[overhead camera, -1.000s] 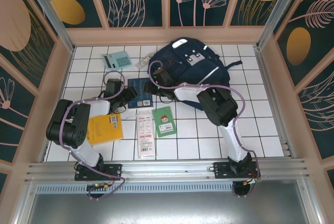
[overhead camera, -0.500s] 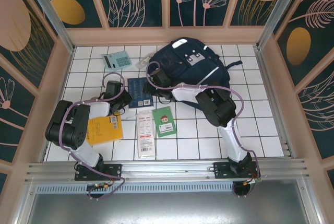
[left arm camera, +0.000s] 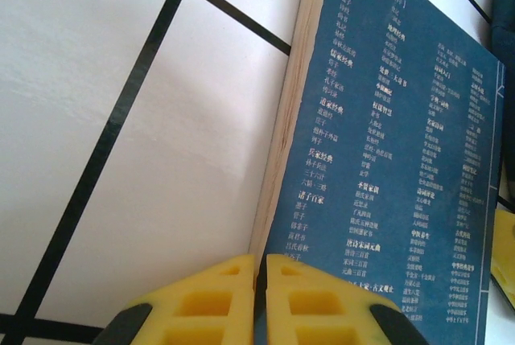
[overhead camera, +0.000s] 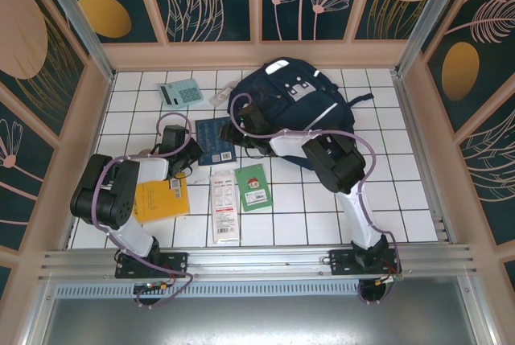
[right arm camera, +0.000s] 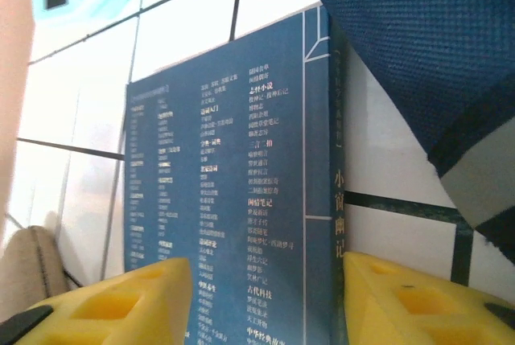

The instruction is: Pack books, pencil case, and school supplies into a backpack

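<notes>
the dark blue book [overhead camera: 215, 141] is lying flat on the white tiled table [overhead camera: 386, 192], just left of the backpack [overhead camera: 302, 100]. the left gripper [left arm camera: 257, 269] is pinching the book at its near left edge. its yellow fingers [left arm camera: 201, 305] are pressing almost together, and the pale page edge is running straight into the thin slit between them. the right gripper [right arm camera: 264, 281] is sitting low at the book's right side with its jaws standing wide apart. the printed cover is showing between the two yellow pads [right arm camera: 105, 305] (they are clasping nothing). in the right wrist view, navy fabric of the backpack is overlapping the book's far right corner. the rounded end of the tan pencil case [right arm camera: 28, 269] is peeking in beyond the book's left edge.

the backpack is lying at the far right of the table, with its white stripes and grey patches facing up. the teal calculator [overhead camera: 179, 92] is resting at the far left, and the small whitish packet [overhead camera: 224, 93] is lying between it and the backpack. nearer the arm bases, three things are lying in a row from left to right. the orange-yellow book [overhead camera: 161, 199] is partly under the left arm, then come the long white-and-red pack [overhead camera: 224, 204] and the small green book [overhead camera: 254, 186]. all of these are lying out on the tiles, apart from the backpack.
</notes>
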### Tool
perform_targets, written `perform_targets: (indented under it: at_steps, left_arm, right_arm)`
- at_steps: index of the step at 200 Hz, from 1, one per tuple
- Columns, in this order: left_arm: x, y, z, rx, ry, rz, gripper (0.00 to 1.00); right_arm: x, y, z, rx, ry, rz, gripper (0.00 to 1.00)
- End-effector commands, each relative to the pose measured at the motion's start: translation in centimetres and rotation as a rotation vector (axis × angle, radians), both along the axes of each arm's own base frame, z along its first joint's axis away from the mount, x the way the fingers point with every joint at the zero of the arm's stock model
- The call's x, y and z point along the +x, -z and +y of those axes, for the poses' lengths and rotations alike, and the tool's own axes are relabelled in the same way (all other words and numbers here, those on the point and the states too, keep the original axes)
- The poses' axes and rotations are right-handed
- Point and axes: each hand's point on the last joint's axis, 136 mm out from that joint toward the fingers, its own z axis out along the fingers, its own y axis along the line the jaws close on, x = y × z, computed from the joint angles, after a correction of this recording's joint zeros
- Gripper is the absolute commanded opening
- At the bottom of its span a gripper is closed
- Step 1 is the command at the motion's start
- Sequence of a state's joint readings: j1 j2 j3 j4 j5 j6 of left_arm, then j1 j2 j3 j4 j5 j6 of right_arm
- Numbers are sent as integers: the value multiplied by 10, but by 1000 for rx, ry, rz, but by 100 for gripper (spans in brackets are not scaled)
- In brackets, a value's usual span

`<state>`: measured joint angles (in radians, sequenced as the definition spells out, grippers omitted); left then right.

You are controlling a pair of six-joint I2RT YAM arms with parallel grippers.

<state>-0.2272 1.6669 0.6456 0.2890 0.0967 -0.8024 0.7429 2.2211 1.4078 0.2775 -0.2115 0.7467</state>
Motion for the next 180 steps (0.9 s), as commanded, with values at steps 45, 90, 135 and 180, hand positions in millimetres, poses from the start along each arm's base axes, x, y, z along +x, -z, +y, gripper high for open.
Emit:
perform_targets:
  at_steps: [45, 90, 135, 180]
  left_arm:
    - [-15, 20, -12, -36, 47, 72, 12]
    - [-14, 19, -13, -37, 54, 69, 12]
    - [-15, 27, -10, -8, 62, 94, 12]
    - [-15, 32, -9, 17, 73, 110, 11]
  right_arm:
    - [-57, -86, 44, 395, -303, -38, 48]
    - [-49, -59, 40, 283, -285, -17, 45]
    - [-30, -50, 20, 242, -249, -11, 42]
    - [-14, -55, 8, 241, -341, 1, 49]
